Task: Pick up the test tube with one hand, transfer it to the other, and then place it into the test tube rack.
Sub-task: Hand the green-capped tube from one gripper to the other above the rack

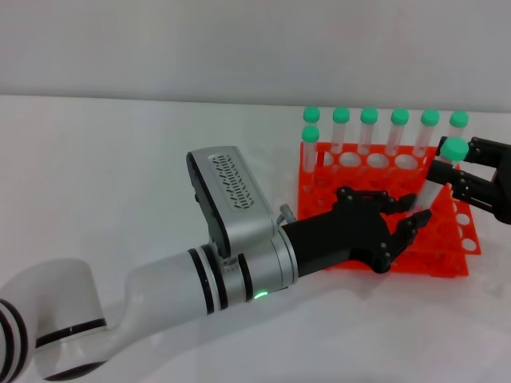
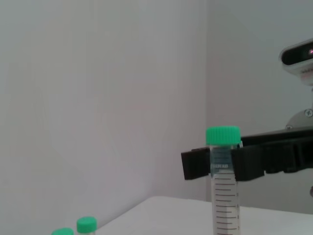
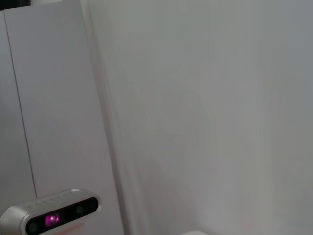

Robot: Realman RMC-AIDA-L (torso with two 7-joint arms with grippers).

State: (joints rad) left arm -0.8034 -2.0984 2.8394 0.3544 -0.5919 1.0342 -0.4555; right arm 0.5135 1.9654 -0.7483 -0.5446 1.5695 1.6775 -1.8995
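The test tube (image 1: 431,194), clear with a green cap, hangs tilted above the right part of the orange test tube rack (image 1: 399,264). My left gripper (image 1: 403,219) reaches in from the left over the rack, and its black fingers close on the tube's lower end. My right gripper (image 1: 449,177) comes in from the right edge and is closing around the tube just under the cap. The left wrist view shows the tube (image 2: 224,191) upright with the right gripper's fingers (image 2: 254,160) around it. The right wrist view shows neither tube nor rack.
Several other green-capped tubes (image 1: 369,128) stand in the rack's back row and back left corner. The rack sits on a white table (image 1: 120,175). A silver camera head (image 3: 49,218) shows against the pale wall in the right wrist view.
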